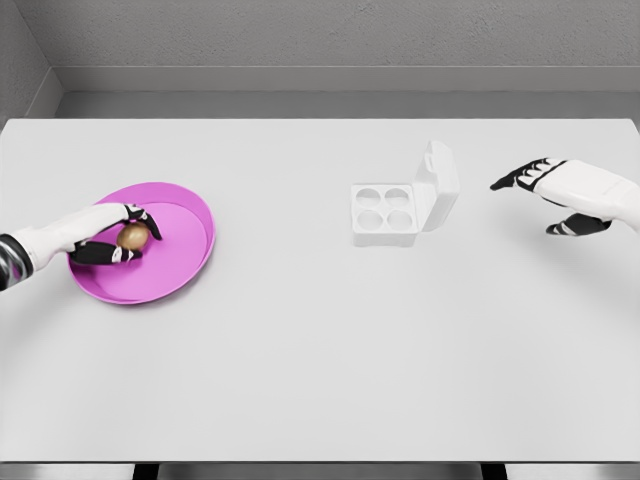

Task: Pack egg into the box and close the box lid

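White table [320, 350] under grey walls [350, 40]

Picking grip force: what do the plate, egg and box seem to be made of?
Plate: likely smooth plastic, uniform magenta, soft sheen. Egg: brown, slightly glossy shell; real or plastic unclear. Box: matte white, moulded cups, probably plastic or foam.

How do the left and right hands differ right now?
The left hand is over the pink plate, fingers curled around the egg; the right hand holds nothing, fingers spread. The left hand is far from the box; the right hand is just right of its raised lid, not touching it. Both are white with black fingers.
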